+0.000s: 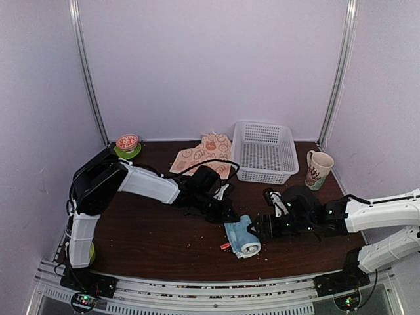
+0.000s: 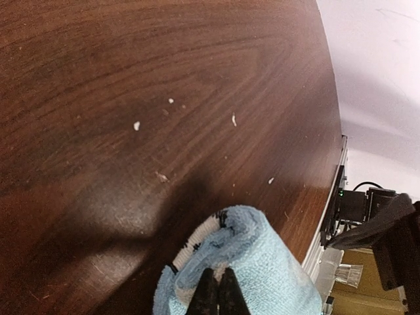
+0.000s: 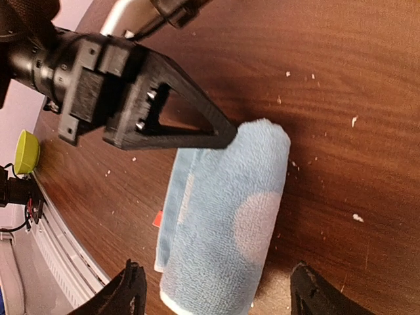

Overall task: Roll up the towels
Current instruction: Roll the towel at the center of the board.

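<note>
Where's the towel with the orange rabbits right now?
In the top view, the rabbit towel lies spread at the back of the table, left of the white basket and right of the small red bowl.

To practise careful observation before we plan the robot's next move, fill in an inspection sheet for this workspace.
Surface: dark wooden table, scattered with pale crumbs.
Job's things: blue towel rolled up at the front; cream towel lying flat at the back.
Clutter: white basket, mug and bowl along the back.
Tools: left tool shut, tips at one end of the blue towel; right tool open, straddling the roll.
Cables: black cable looped over the left arm.
Surroundings: pale lilac walls, metal posts.
</note>
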`<action>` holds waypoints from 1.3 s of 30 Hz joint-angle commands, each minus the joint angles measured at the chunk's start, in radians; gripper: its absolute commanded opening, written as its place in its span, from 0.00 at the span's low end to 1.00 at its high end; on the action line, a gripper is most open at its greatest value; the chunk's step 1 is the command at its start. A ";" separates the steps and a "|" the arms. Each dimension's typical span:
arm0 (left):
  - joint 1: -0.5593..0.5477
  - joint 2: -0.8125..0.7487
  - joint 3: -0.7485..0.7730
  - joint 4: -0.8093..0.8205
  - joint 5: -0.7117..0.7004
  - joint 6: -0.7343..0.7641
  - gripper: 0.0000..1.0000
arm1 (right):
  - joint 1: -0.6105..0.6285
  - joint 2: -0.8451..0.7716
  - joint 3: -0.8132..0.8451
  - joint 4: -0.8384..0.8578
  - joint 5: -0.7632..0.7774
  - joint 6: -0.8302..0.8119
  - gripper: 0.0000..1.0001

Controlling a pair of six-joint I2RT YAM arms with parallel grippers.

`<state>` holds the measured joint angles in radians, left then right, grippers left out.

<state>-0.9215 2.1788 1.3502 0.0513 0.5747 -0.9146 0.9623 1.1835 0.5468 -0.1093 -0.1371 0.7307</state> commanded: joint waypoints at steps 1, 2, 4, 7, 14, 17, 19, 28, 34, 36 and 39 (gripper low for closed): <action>-0.014 0.025 -0.035 -0.089 -0.071 0.023 0.00 | -0.039 0.061 -0.040 0.159 -0.140 0.099 0.75; -0.014 0.022 -0.039 -0.087 -0.073 0.024 0.00 | -0.048 0.082 -0.042 0.176 -0.162 0.102 0.74; -0.015 0.014 -0.049 -0.084 -0.077 0.024 0.00 | -0.056 0.128 -0.036 0.187 -0.185 0.106 0.72; -0.017 0.003 -0.064 -0.077 -0.080 0.024 0.00 | -0.059 0.195 -0.019 0.180 -0.214 0.094 0.65; -0.020 -0.035 -0.100 -0.063 -0.089 0.022 0.00 | -0.056 0.273 0.032 0.093 -0.225 0.042 0.31; -0.019 -0.057 -0.112 -0.063 -0.091 0.024 0.00 | -0.040 0.279 0.104 -0.088 -0.123 -0.032 0.14; -0.019 -0.077 -0.120 -0.067 -0.094 0.029 0.00 | -0.016 0.289 0.174 -0.224 -0.021 -0.086 0.08; -0.019 -0.218 -0.185 -0.096 -0.104 0.048 0.08 | 0.096 0.419 0.400 -0.563 0.327 -0.161 0.00; -0.019 -0.310 -0.240 -0.066 -0.102 0.039 0.09 | 0.183 0.488 0.477 -0.614 0.421 -0.132 0.00; -0.019 -0.304 -0.243 -0.022 -0.075 0.024 0.09 | 0.199 0.502 0.483 -0.600 0.415 -0.120 0.01; -0.020 -0.275 -0.246 0.078 -0.023 -0.021 0.08 | 0.213 0.513 0.478 -0.568 0.403 -0.105 0.02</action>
<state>-0.9356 1.8896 1.1187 -0.0017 0.4927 -0.8940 1.1561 1.6718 1.0237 -0.6498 0.2245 0.6025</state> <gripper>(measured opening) 0.087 0.109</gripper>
